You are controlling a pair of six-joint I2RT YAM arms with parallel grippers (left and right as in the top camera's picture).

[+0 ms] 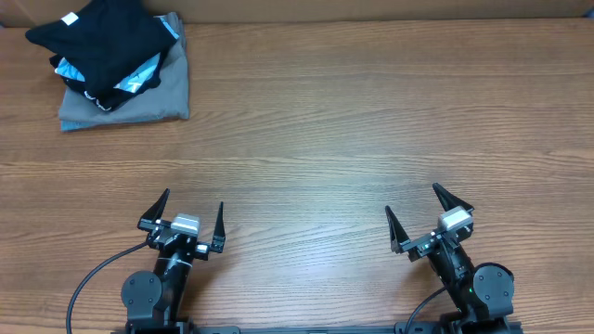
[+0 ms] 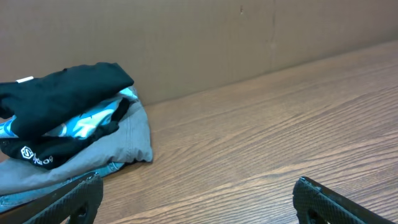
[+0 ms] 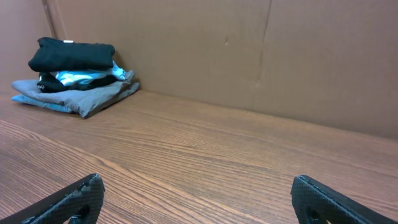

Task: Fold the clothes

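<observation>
Two arms sit parked at the near edge of your brown wood-grain table [image 1: 371,139] in the overhead view. The left gripper [image 1: 184,218] and right gripper [image 1: 425,219] both have their black pointed fingers spread wide and grasp nothing, which reads as a rest pose well clear of the work. Your soft black T-shirt [image 1: 97,42] lies folded on top of a stack in the far left corner, well apart from both arms, with a small white tag showing at its edge. Beneath it are a light blue shirt [image 1: 139,76] and a grey folded shirt [image 1: 139,102], so it looks already put away.

From the left wrist, you see the black cloth draped in rounded, limp folds over the blue layer, the grey one flat underneath. Only two finger ends show, far apart.

From the right wrist, the stack sits against the brown cardboard wall [image 3: 249,56], and again the fingers stand wide with bare table between them.
</observation>
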